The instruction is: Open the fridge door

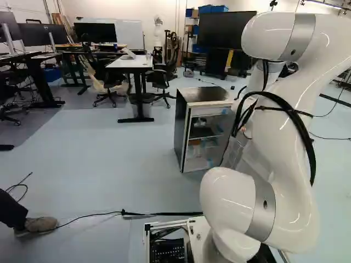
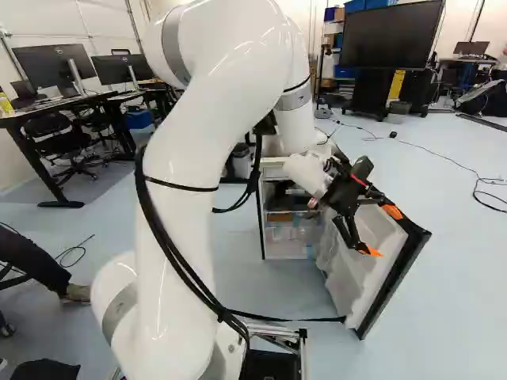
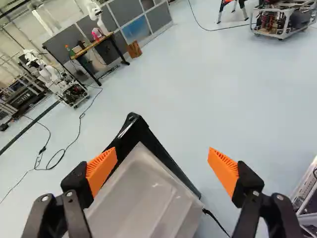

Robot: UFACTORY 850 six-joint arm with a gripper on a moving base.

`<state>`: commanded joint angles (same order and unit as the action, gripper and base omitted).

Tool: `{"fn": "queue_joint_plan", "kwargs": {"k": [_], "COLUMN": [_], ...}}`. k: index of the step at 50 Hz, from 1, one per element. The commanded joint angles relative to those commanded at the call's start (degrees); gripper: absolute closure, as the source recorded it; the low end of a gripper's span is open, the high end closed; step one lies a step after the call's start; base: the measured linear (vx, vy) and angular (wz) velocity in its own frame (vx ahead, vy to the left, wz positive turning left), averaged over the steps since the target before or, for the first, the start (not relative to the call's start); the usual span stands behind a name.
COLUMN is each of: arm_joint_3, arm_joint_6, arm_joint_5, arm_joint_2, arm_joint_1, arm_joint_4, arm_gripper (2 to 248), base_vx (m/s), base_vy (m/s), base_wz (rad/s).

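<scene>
Bright, even light around the gripper (image 2: 381,231).
High beyond it, a light strip (image 1: 324,4) glows; ahead of its fingers, the pale floor (image 3: 198,79) is evenly lit and small glints sit on the fridge door's glossy liner (image 3: 148,198). Behind it, white highlights streak the arm (image 2: 182,190).

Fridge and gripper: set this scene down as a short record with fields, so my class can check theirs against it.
fridge: dark-sided cabinet standing on the floor
door: wide open, pale inner side showing, black outer edge
inside: shelves holding several items
gripper: open, fingers well apart
gripper place: by the door's inner side, a door corner between and ahead of the fingers
contact: not gripping; whether either finger touches, cannot tell
beyond fridge: white table
</scene>
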<state>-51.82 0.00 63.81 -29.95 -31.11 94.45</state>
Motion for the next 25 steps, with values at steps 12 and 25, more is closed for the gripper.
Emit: {"fn": "queue_joint_plan", "kwargs": {"k": [12, 25], "arm_joint_3": [4.47, 9.34], "arm_joint_6": [0.00, 0.00], "arm_joint_5": [0.00, 0.00], "arm_joint_2": [2.77, 5.87], "arm_joint_1": [1.83, 3.98], "arm_joint_4": [-2.50, -5.41], "arm_gripper": [3, 3], "base_vx": [0.000, 0.000], "base_vy": [0.000, 0.000], "base_wz": [0.000, 0.000]}}
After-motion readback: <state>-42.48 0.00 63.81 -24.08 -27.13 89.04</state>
